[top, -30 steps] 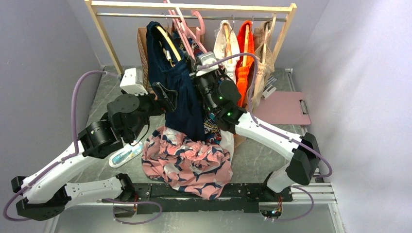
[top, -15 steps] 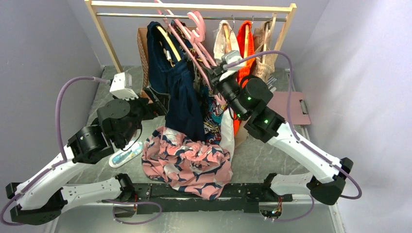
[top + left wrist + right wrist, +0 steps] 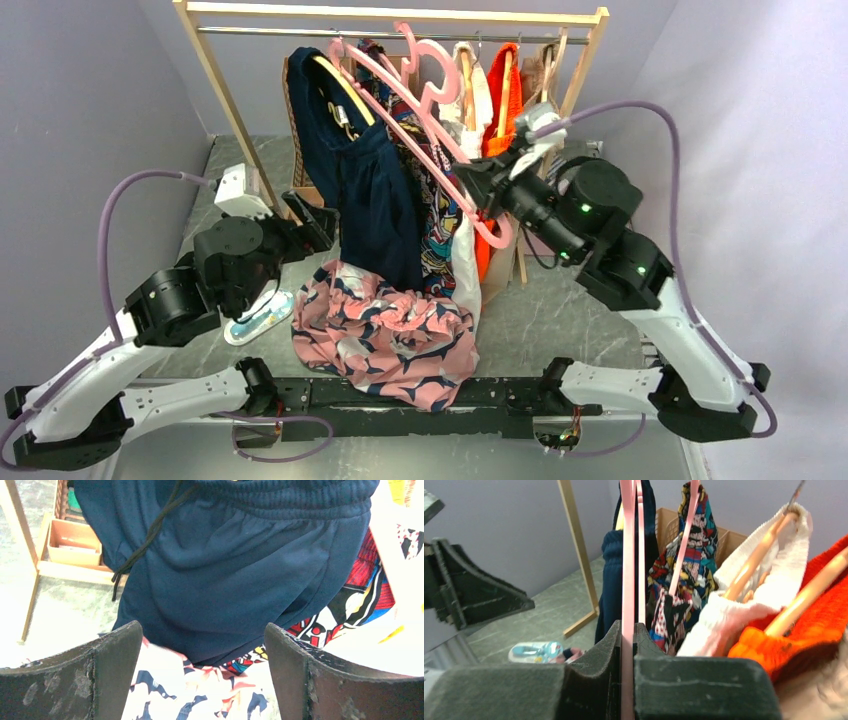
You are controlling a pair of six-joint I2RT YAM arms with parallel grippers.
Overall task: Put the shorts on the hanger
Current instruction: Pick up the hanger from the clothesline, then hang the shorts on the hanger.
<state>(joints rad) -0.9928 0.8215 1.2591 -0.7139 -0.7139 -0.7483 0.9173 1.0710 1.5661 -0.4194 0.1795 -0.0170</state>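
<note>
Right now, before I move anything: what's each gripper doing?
Left gripper: open, holding nothing.
Right gripper: shut on the pink hanger.

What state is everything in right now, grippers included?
shorts, crumpled on the table, not held.
hanger, tilted, bare, clamped at one end.
right gripper, shut on the hanger.
left gripper, open, empty, facing the navy garment.
navy garment, hanging on the rack.
orange garment, hanging on the rack.
</note>
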